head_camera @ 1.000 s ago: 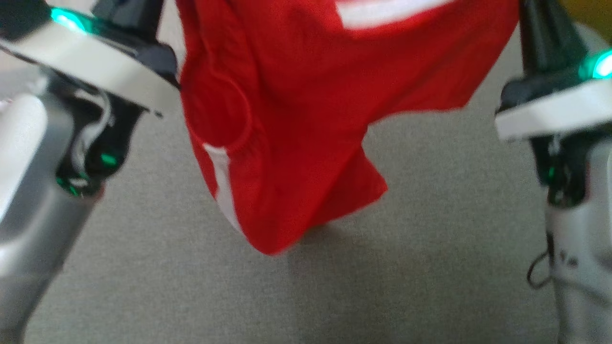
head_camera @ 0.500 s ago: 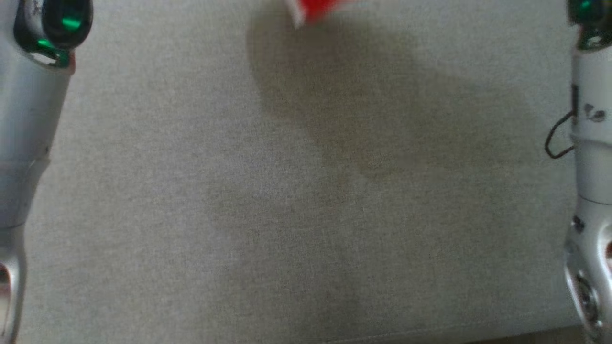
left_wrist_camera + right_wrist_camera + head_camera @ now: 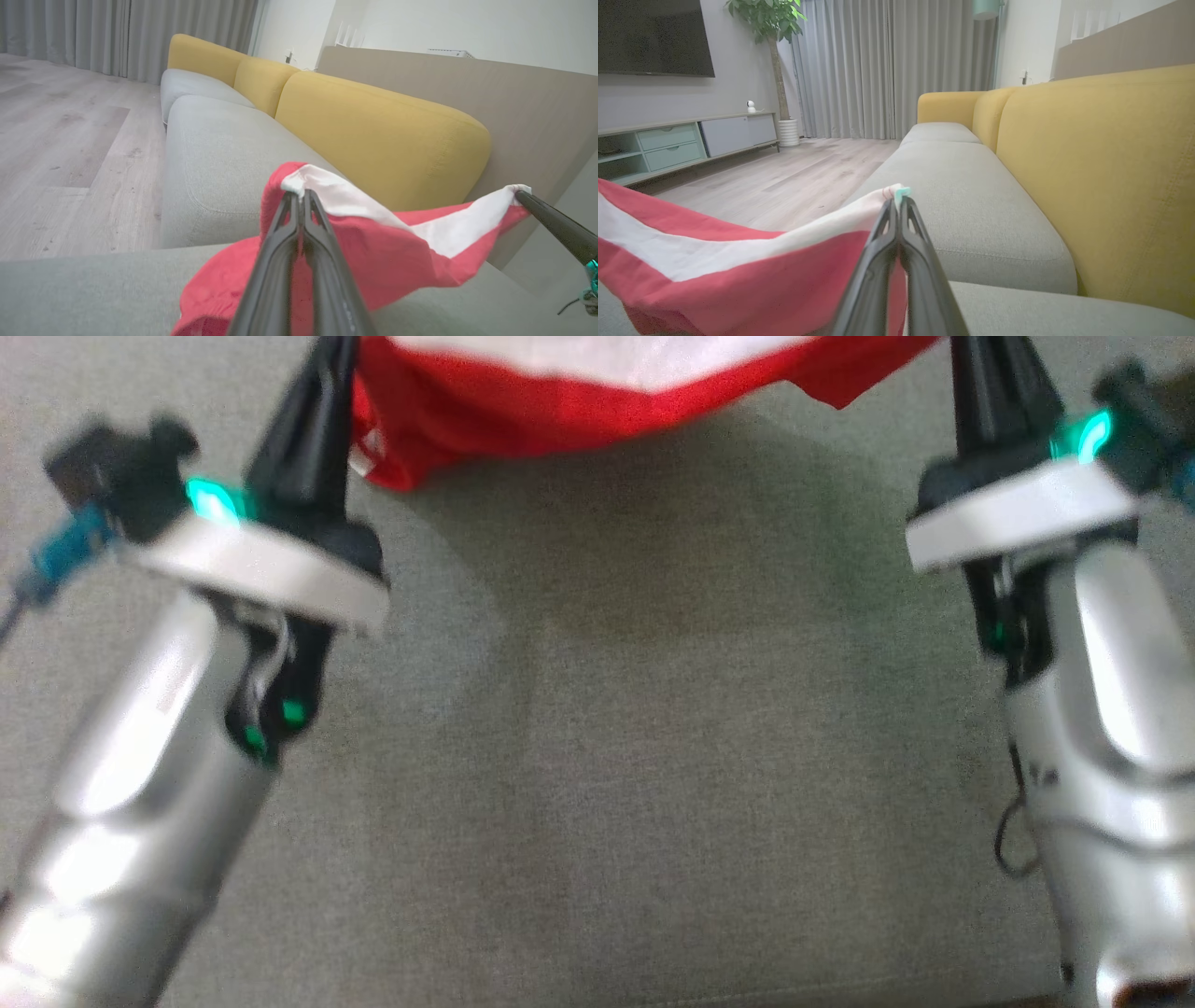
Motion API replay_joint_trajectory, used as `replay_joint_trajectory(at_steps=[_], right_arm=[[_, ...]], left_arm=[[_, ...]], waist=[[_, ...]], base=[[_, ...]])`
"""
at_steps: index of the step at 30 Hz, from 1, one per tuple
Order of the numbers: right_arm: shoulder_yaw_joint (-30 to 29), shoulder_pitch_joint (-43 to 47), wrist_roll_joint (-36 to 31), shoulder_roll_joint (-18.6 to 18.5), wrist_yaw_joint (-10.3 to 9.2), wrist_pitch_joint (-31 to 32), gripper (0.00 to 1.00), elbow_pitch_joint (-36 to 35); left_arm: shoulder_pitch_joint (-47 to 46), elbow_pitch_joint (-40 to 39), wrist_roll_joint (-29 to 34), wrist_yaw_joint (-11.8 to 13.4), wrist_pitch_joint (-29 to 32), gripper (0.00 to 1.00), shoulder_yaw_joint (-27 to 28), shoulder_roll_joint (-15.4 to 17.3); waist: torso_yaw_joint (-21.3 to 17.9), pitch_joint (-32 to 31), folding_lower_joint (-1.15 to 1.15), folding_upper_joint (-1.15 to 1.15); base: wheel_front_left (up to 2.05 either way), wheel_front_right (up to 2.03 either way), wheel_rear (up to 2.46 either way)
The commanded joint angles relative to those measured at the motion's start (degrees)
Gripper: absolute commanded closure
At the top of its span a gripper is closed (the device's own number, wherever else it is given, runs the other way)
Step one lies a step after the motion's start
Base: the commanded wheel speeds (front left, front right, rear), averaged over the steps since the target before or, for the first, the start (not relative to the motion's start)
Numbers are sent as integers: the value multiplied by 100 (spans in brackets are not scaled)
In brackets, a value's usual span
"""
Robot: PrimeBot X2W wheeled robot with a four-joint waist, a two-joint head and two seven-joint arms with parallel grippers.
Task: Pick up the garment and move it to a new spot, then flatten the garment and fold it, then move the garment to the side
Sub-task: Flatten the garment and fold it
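Both arms are up over the grey sofa seat, with the garment strung between them.

Left gripper: fingers pressed together, pinching one top corner of the garment. The cloth folds over the tips.

Right gripper: fingers clamped the same way on the opposite top corner. A small teal tab pokes out just above the tips.

Garment: red, with a wide white band along the held upper edge. It sags in the middle between the two grips. Left wrist view: the lower part drops and bunches onto the seat below the left fingers. On the right side the hem hangs close to the seat; I can't tell whether it touches.

Position: over the near seat section, with the yellow back cushions farther off to the right. It spans roughly the width between the arms. Its shadow falls on the seat toward the front edge.

The head view is motion-blurred, so there's no fine detail on the cloth there.

Background: wood floor, grey curtains, and a low TV cabinet with a potted plant beside it.
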Motion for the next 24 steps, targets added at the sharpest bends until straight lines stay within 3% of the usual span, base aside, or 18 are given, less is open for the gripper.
replay_joint_trajectory(at_steps=[1,7,17,24], right_arm=[[30,119,57,81,-4,-67,100,-301],[-281,1574,121,51,-4,-2,100,-1247],[-746,3722,-38,289,-4,488,100,-2785],[-962,4352,-151,375,-4,876,100,-3444]], left_arm=[[-58,-261,-43,-18,-88,100,191,252],[1211,-966,-106,60,-341,100,-66,359],[2945,-2171,-102,586,-398,100,-537,543],[3601,-2511,-238,941,-398,100,-777,330]], waist=[[19,-97,1,0],[74,-574,1,0],[46,-1300,1,0],[158,-1329,1,0]], base=[[0,0,0],[0,0,0],[0,0,0],[0,0,0]])
